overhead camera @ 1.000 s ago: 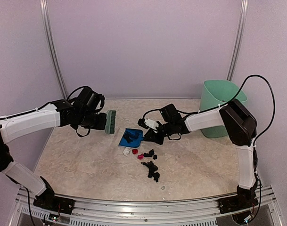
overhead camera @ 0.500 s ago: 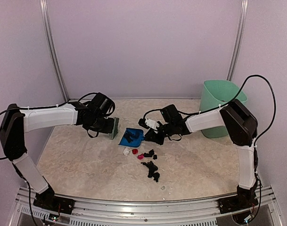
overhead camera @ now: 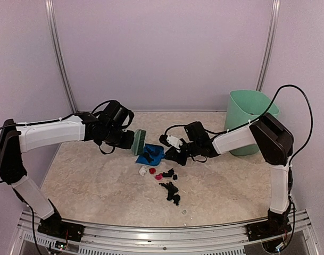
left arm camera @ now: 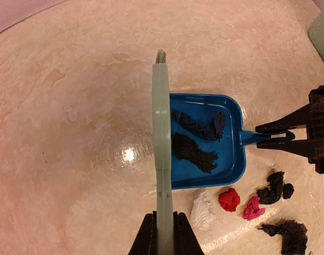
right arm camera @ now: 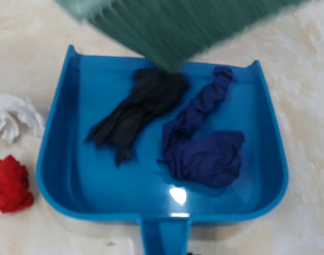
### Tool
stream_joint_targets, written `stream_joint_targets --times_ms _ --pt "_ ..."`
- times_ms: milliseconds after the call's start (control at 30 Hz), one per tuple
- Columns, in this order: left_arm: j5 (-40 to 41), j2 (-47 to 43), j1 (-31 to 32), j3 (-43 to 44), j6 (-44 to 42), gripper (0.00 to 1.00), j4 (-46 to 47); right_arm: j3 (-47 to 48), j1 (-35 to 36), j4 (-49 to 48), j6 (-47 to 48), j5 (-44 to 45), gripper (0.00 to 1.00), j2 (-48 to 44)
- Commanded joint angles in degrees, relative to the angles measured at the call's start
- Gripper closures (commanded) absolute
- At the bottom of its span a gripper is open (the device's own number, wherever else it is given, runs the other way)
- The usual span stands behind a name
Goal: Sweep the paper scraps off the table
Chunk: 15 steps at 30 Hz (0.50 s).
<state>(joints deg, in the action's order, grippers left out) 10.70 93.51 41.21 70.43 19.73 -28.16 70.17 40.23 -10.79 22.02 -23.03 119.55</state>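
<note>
Left gripper (left arm camera: 164, 234) clamped on the brush (left arm camera: 162, 133). I've swung it in from the left, so its bristles now hang over the dustpan (left arm camera: 233, 119) mouth. A few paper scraps (left arm camera: 273, 186) are inside. Most lie on the table (left arm camera: 71, 133), base-side of my right gripper (left arm camera: 276, 135), which is closed on the pan handle. Lifting it back left likely next.

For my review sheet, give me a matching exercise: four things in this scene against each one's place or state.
1 brush
2 dustpan
3 bin
4 white scrap

A holds dark scraps
B clamped in the left claw
C stands at the far right of the table
D lies on the table beside the dustpan

Pairs: 1-B, 2-A, 3-C, 4-D
</note>
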Motion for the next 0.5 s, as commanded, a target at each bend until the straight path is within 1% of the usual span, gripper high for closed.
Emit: stream_joint_targets --times_ms 0,100,300,467 --pt "3.32 -7.02 -0.52 -0.71 0.98 1.00 -1.56 -2.55 -0.42 -4.79 -1.46 1.94 1.00 -2.40" --pt "6.88 -11.54 -1.07 -2.03 2.19 1.00 -0.74 -3.80 -0.50 -7.43 -2.20 1.99 1.00 -2.97" --pt "11.84 -19.06 -1.89 -8.40 3.42 1.00 5.50 -6.37 -0.56 -13.56 -5.31 3.38 1.00 -4.44" --pt "12.35 -22.90 -3.97 -14.58 4.13 1.00 10.53 -7.97 -0.52 -17.62 -9.02 2.96 1.00 -6.95"
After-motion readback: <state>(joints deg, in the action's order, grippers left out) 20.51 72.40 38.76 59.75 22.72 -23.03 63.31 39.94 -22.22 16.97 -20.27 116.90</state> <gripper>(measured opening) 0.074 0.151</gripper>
